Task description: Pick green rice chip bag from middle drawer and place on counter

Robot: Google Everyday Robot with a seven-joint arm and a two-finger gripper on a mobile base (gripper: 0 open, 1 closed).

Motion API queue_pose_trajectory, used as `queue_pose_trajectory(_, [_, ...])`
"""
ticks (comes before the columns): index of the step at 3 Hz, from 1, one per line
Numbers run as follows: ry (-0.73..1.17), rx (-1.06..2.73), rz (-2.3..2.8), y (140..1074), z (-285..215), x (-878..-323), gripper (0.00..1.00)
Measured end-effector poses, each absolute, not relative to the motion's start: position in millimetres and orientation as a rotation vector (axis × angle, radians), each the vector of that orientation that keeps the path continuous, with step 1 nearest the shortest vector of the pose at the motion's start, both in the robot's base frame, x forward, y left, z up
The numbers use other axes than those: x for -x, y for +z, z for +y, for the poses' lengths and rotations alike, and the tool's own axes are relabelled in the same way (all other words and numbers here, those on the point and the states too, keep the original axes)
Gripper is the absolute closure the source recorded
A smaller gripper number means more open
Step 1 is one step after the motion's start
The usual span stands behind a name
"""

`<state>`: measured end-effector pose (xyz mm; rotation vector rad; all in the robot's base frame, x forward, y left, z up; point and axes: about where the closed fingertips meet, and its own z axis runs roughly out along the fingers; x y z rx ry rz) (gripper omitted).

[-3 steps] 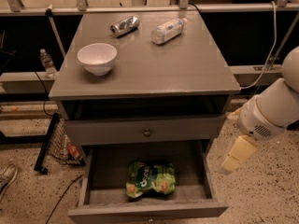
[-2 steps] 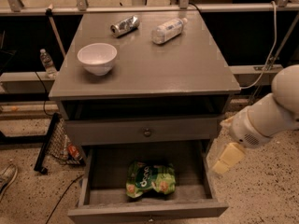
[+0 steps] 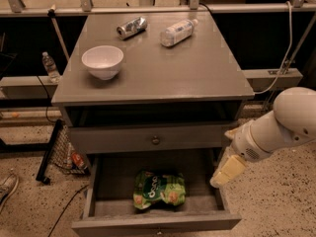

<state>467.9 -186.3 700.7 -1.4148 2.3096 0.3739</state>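
The green rice chip bag [image 3: 159, 189] lies flat on the floor of the pulled-out middle drawer [image 3: 114, 174], near its front and centre. The counter [image 3: 163, 73] is the grey cabinet top above it. My gripper [image 3: 226, 172], on a white arm reaching in from the right, hangs at the drawer's right side wall. It is to the right of the bag and a little higher, and it does not touch the bag.
A white bowl [image 3: 102, 61], a crushed can [image 3: 132, 27] and a clear plastic bottle [image 3: 177, 32] lie on the counter. A closed drawer front with a brass knob [image 3: 155, 140] sits above the open drawer. A water bottle [image 3: 50, 66] stands at the left.
My arm and gripper have moved left and slightly down, closer to the open drawer's right wall. The bag and the things on the counter have not moved.
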Motion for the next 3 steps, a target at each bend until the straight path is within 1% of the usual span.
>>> queue_pose_trajectory(1, [0.406,1.399,2.33,685,-191,-470,0.0])
queue_pose_trajectory(3, [0.453,1.387,2.32,624,-195,-467,0.0])
